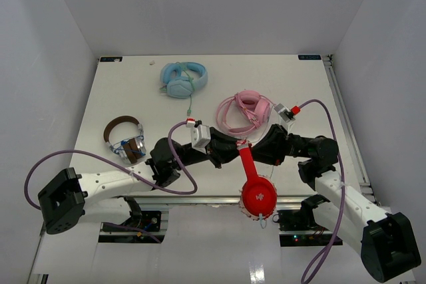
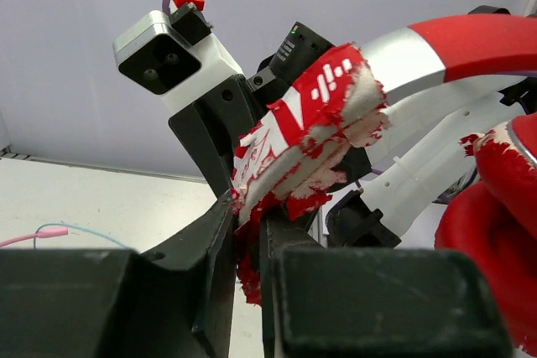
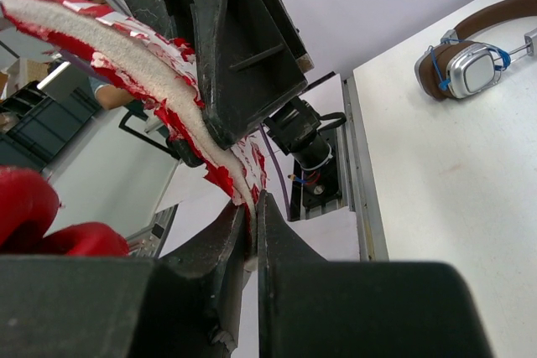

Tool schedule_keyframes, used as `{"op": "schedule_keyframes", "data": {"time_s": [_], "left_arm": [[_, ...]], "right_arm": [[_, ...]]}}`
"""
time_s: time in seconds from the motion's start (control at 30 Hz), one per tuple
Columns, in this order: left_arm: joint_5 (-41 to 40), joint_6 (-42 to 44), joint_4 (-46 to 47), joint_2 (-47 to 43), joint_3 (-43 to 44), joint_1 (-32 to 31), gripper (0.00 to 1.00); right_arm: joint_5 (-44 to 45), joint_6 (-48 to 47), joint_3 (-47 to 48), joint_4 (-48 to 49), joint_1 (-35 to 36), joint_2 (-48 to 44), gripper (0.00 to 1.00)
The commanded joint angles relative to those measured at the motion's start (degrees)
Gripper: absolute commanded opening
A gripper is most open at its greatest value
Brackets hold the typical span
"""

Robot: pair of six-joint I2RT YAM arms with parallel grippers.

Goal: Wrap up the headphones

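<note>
The red headphones [image 1: 256, 187] hang between my two grippers over the table's near edge. The headband [image 1: 247, 161] runs down to a round earcup [image 1: 259, 195], and a bit of pale cable [image 1: 265, 221] shows below it. My left gripper [image 1: 231, 149] comes in from the left and my right gripper [image 1: 258, 149] from the right. In the left wrist view the gripper [image 2: 247, 207] is shut on the worn red-and-white headband [image 2: 306, 136]. In the right wrist view the gripper [image 3: 253, 205] is shut on the same frayed headband [image 3: 126, 60].
Light-blue headphones [image 1: 183, 79] lie at the back. Pink headphones [image 1: 245, 111] lie just behind the grippers. Brown headphones [image 1: 126, 139] lie at the left and also show in the right wrist view [image 3: 470, 64]. The table's near edge [image 1: 200, 197] runs under the arms.
</note>
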Motion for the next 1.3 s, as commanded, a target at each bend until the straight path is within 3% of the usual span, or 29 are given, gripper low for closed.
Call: {"op": "schedule_keyframes", "data": {"time_s": [0.0,0.03,0.13,0.27,0.37,0.53,0.63,0.67,0.73,0.83,0.9,1.1,1.2,1.27], "left_arm": [[3.97,-2.36,3.04,0.4,0.37,-0.66,0.4],[3.89,-2.49,3.21,0.56,0.3,-0.64,0.47],[4.15,-2.92,3.04,1.01,0.92,-0.63,0.55],[5.36,-3.53,2.24,2.01,2.29,-0.63,0.55],[6.16,-3.53,1.64,2.56,3.01,-0.63,0.43],[3.79,-3.37,2.49,1.5,1.92,-0.63,0.02],[1.39,-3.25,1.44,0.46,1.88,-0.63,0.0],[0.21,-3.21,0.37,0.15,2.21,-0.63,0.0],[-3.04,-3.16,-3.56,-0.41,3.61,-0.63,0.0],[-7.75,-1.84,-10.45,-2.24,5.28,-0.57,0.0],[-12.28,-0.9,-14.61,-4.28,5.12,-0.63,0.0],[-32.38,1.83,-32.71,-12.08,5.01,-0.63,0.0],[-41.6,1.9,-41.69,-14.24,6.74,-0.63,0.0],[-47.01,1.3,-47.51,-14.37,8.61,-0.63,0.0]], "right_arm": [[1.88,3.08,0.14,3.29,-0.08,0.27,0.08],[1.84,3.14,0.17,3.32,-0.08,0.3,0.08],[1.67,3.14,0.17,3.32,0.0,0.22,0.08],[1.67,3.34,0.09,3.61,-0.08,0.68,0.08],[1.67,3.49,0.09,3.85,-0.01,0.83,0.08],[1.45,3.59,0.17,4.01,-0.08,1.24,0.08],[1.49,3.14,0.12,3.55,-0.03,1.99,0.08],[1.77,2.36,0.13,2.68,0.0,2.13,0.12],[4.15,-2.16,0.67,-3.08,0.0,1.54,0.4],[10.09,-15.41,4.55,-21.99,-0.07,-0.21,0.63],[14.32,-22.76,7.64,-36.66,-0.08,-1.1,0.71],[33.6,-34.98,16.85,-56.9,-0.08,-3.52,0.92],[45.74,-37.44,22.1,-63.62,-0.01,-3.22,0.95],[48.99,-38.43,23.02,-65.19,-0.08,-3.41,0.95]]}}
